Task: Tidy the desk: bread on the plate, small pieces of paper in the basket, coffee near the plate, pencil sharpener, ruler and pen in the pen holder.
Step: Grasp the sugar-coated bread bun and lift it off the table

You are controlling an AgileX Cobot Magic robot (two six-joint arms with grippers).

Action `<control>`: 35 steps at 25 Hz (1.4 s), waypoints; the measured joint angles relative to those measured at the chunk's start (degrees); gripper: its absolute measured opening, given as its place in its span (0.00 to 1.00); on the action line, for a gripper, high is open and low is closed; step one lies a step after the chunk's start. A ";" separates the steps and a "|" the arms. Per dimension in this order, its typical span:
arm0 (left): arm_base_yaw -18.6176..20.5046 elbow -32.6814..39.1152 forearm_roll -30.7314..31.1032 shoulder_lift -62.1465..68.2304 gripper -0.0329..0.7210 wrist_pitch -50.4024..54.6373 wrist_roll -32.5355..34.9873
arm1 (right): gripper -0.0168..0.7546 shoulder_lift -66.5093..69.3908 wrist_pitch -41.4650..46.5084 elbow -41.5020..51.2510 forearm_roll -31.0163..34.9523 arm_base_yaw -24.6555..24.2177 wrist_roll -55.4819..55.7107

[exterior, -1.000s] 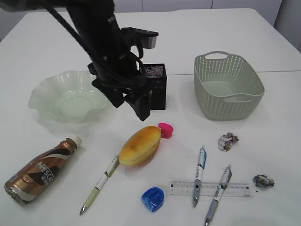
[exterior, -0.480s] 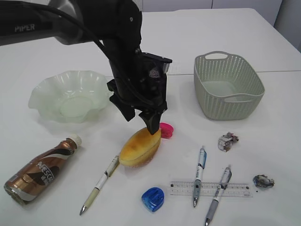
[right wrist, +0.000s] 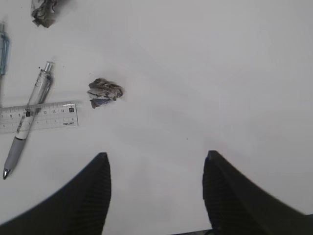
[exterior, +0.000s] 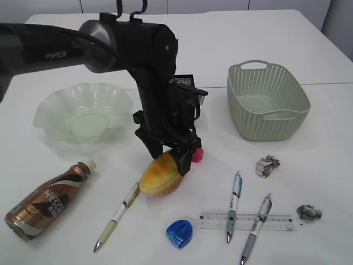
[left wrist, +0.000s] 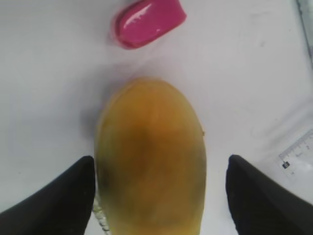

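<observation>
Foreground: blue sharpener [exterior: 179, 232], ruler [exterior: 246, 221] under two crossed pens. Centre: bread [exterior: 160, 173] on the desk [exterior: 309, 165], straddled by the left gripper [left wrist: 156, 196], jaws spread wide, unclosed. Pink sharpener [left wrist: 149, 22] just beyond. Right gripper [right wrist: 156, 188] open over bare desk. Behind: plate [exterior: 83, 116], basket [exterior: 267, 102].

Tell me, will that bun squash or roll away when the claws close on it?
The bread looks soft and puffy, so it would probably dent a little, and it is likely light. Its oval, rounded shape could let it rock or roll if nudged. The left gripper has a finger on either side, which should keep it steady.
</observation>
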 joint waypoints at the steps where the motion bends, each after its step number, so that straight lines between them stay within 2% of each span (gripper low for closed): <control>1: -0.45 0.00 0.00 0.40 0.84 0.00 0.00 | 0.63 0.00 0.00 0.00 0.00 0.00 0.04; 6: -1.92 -0.11 0.48 2.13 0.84 0.00 0.00 | 0.63 0.00 0.00 0.00 0.00 0.00 0.04; 14: -1.97 -0.11 1.66 3.11 0.82 0.00 0.00 | 0.63 0.00 0.00 -0.22 0.00 0.00 0.04; 16: -1.97 -0.11 1.77 3.11 0.78 0.00 0.00 | 0.63 0.00 0.00 -0.78 0.00 0.00 0.04; 24: -1.97 -0.11 1.77 3.11 0.49 0.00 -0.03 | 0.63 0.00 0.00 -1.79 0.00 0.00 0.13; 35: -1.97 -0.11 0.52 3.11 0.45 0.00 -2.26 | 0.63 0.00 0.00 -1.79 0.00 0.00 0.13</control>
